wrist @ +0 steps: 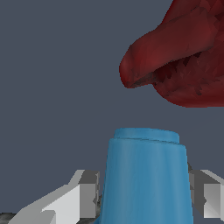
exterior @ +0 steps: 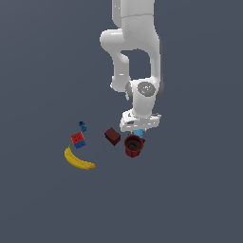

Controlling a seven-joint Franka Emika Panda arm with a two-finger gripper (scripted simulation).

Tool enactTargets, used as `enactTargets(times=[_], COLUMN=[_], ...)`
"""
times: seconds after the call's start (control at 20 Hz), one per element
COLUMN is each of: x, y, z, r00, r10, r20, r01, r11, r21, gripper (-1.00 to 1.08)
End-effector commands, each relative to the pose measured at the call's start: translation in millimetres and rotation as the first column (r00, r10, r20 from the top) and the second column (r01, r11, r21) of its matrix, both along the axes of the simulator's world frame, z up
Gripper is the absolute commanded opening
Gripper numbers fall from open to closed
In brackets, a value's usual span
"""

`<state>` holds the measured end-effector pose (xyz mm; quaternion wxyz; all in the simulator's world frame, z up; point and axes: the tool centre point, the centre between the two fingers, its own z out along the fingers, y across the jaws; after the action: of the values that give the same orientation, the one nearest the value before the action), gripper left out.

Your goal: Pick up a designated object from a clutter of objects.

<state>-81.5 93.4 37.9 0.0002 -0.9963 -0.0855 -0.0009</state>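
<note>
In the exterior view, the arm reaches straight down so that the end effector (exterior: pixel 138 131) sits low over the clutter, and only a sliver of the light-blue cylinder (exterior: pixel 138 134) shows beneath it. The dark red cup (exterior: pixel 134 145) stands just beside the end effector, crowding it. The dark red cube (exterior: pixel 112 136) lies near, while the red-and-blue block (exterior: pixel 78 140), tiny blue piece (exterior: pixel 82 126) and banana (exterior: pixel 78 160) lie well apart on the table (exterior: pixel 42 199).

In the wrist view, the light-blue cylinder (wrist: pixel 147 177) stands upright between the fingers (wrist: pixel 85 192), which flank both its sides. Whether they press it I cannot tell. The dark red cup (wrist: pixel 179 61) looms just beyond, so the straddle looks chosen to avoid it.
</note>
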Motion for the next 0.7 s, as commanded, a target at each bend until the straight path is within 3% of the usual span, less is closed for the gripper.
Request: enactTargets(times=[0.0,0.65], x=[-0.5,0.2], y=[-0.4,-16.6], z=[-1.1,16.6], r00=[1.000,1.000], r10=[0.000,0.000], r20=[-0.002,0.000], r01=[0.000,0.000], r11=[1.000,1.000], r21=[0.000,0.000], gripper=[-1.00,-1.00])
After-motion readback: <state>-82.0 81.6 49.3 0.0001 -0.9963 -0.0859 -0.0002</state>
